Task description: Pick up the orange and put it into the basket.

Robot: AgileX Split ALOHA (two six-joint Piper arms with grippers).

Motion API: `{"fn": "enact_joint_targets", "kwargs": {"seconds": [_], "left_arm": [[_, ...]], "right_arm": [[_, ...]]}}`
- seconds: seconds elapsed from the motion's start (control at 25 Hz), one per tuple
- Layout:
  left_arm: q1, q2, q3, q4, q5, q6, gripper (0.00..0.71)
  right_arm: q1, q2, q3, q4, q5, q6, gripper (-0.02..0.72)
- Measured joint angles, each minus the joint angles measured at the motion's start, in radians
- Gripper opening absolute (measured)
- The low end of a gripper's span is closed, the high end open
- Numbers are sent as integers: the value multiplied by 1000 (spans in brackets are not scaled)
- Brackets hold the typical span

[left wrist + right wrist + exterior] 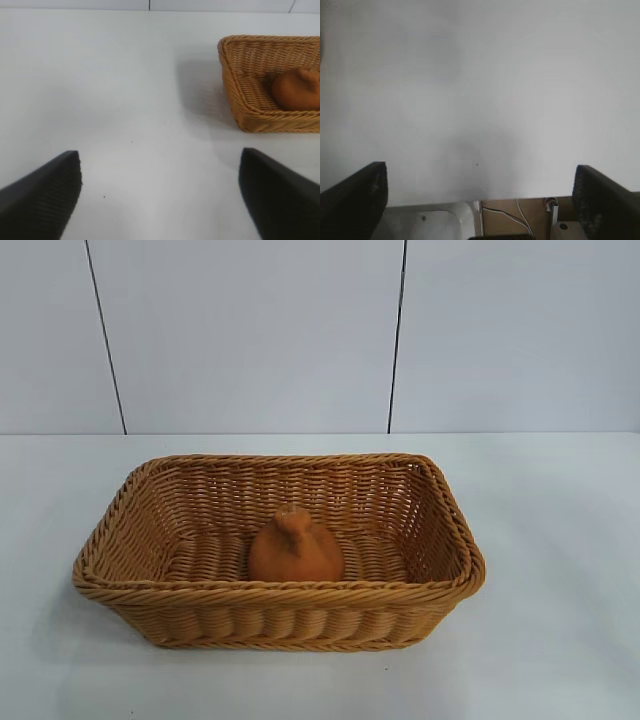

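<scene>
Exterior view, one orange [294, 550], one basket [280, 587]

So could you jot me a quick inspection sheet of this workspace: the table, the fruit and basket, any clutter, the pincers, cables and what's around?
Surface: white table, bare apart from the basket; a few tiny dark specks show in the left wrist view.
Job's things: the orange sits inside the basket, on its floor, knob up.
Clutter: nothing seen.
Pincers: left pincer open, empty, above bare table beside the basket. Right pincer open, empty, above the table's edge. Neither shows in the exterior view.
Cables: thin wires past the table's edge, in the right wrist view.
Surroundings: pale panelled wall with dark seams behind the table.
</scene>
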Motion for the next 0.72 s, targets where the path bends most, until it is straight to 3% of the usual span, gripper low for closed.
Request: {"fn": "enact_joint_targets", "kwargs": {"seconds": [0.08,0.24,0.72], "left_arm": [[0,0,0,0,0,0,613],[0,0,0,0,0,0,613],[0,0,0,0,0,0,613]], "right_arm": [[0,-120,68,3,-51,0,694],[0,-325,143,9,-81,-3,694],[0,-738,149,11,-100,-3,694]]}}
